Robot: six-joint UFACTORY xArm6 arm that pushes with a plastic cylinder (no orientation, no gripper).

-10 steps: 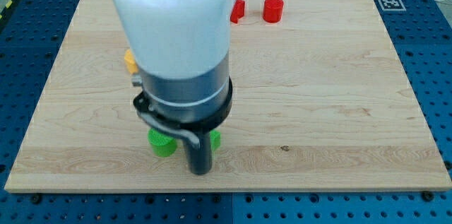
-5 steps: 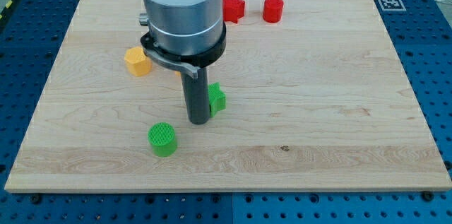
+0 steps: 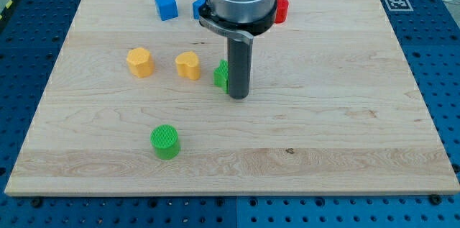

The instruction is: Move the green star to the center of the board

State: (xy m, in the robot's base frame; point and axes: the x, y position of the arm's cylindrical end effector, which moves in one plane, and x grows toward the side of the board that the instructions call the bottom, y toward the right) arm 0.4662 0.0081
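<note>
No readable text — only a square marker [image 3: 395, 2], board's [image 3: 345, 113] corner

The green star [image 3: 221, 75] lies flat near the board's middle (its right side hidden by the rod).

Two green blocks [image 3: 165, 142], two yellow [image 3: 139, 62], two blue [image 3: 165, 6], two red [image 3: 281, 10]

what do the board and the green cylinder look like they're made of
Board: pale wood, going by its grain lines and a small dark knot; smooth matte finish. Green cylinder: probably plastic, perhaps 3D-printed, given its uniform bright colour and fine ridges on top.
</note>
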